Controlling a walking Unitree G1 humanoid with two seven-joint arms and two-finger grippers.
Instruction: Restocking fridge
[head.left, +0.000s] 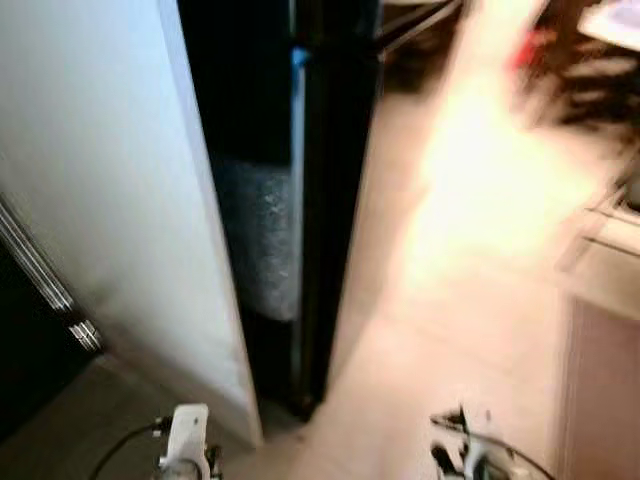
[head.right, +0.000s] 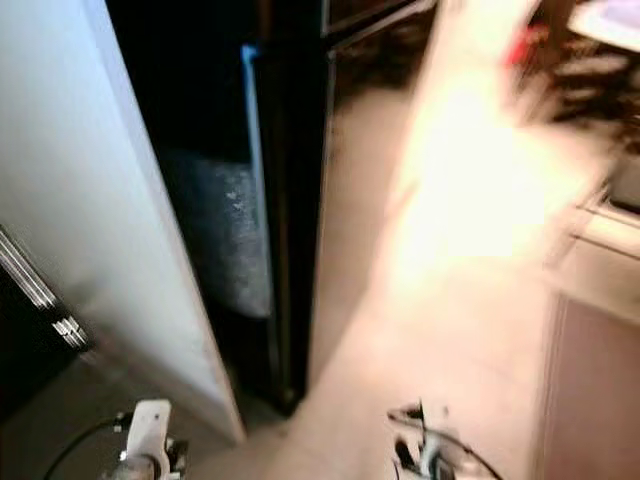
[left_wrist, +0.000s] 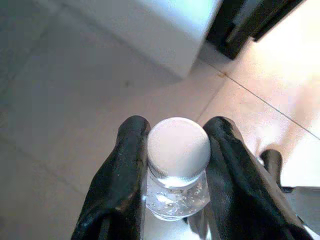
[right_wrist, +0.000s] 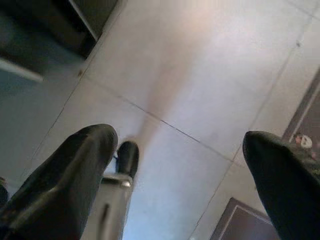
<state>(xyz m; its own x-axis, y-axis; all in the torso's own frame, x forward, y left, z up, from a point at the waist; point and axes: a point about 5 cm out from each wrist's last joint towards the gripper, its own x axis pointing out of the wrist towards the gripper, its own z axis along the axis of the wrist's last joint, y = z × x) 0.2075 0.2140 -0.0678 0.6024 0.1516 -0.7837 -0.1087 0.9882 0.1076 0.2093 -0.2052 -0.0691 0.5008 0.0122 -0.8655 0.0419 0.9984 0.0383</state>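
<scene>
Looking down from the head, left eye view: you face a white fridge door (head.left: 110, 200) swung open on your left, its edge running down to the tiled floor (head.left: 400, 380). Beside it stands the dark fridge body (head.left: 325, 200), with a frosted grey panel (head.left: 262, 235) showing in the gap and a thin blue strip above it.
Far left: you see a metal handle bar (head.left: 45, 280) slanting across a dark surface.
Floor: a bright glare washes over the tiles ahead of you; the picture is blurred.
Right edge: you see a brown mat on the floor; what lies beyond it at the top is too blurred to name.
Bottom edge: the white top of your left arm (head.left: 187, 432) and the pale top of your right arm (head.left: 465, 450) poke in.
Right eye view: you get the same scene, shifted a little; the door edge (head.right: 170, 250) and the frosted panel sit further left.
Left wrist view: your left end effector (left_wrist: 178, 165) is clenched on a clear bottle (left_wrist: 177, 192) with a white cap (left_wrist: 178, 149), one black finger on each side of the neck. Below it lie grey tiles and the door's lower corner (left_wrist: 165, 35).
Right wrist view: your right end effector (right_wrist: 185, 165) is released, its two black fingers (right_wrist: 75, 165) spread wide apart above the floor tiles, holding nothing.
</scene>
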